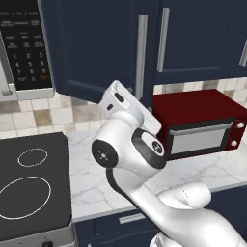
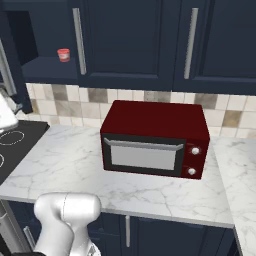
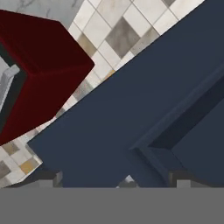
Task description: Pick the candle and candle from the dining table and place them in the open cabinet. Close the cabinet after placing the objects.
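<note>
One candle and the dining table are out of view. The navy cabinet (image 2: 45,67) stands open at the upper left of the right base view, its shelf showing. Its door (image 1: 96,48) is swung out toward me, with a long silver handle (image 1: 141,53). My hand (image 1: 120,99) is raised close under the door's lower edge. In the hand view the gripper (image 3: 114,180) is open with nothing between its tips. It faces the flat face of the navy door (image 3: 109,118) at close range.
A dark red toaster oven (image 1: 198,125) (image 2: 155,137) sits on the white marble counter (image 2: 65,160) under the closed cupboards. A black stovetop (image 1: 31,183) lies at the left below a microwave (image 1: 24,43). A small red and white candle (image 2: 63,55) stands on the shelf.
</note>
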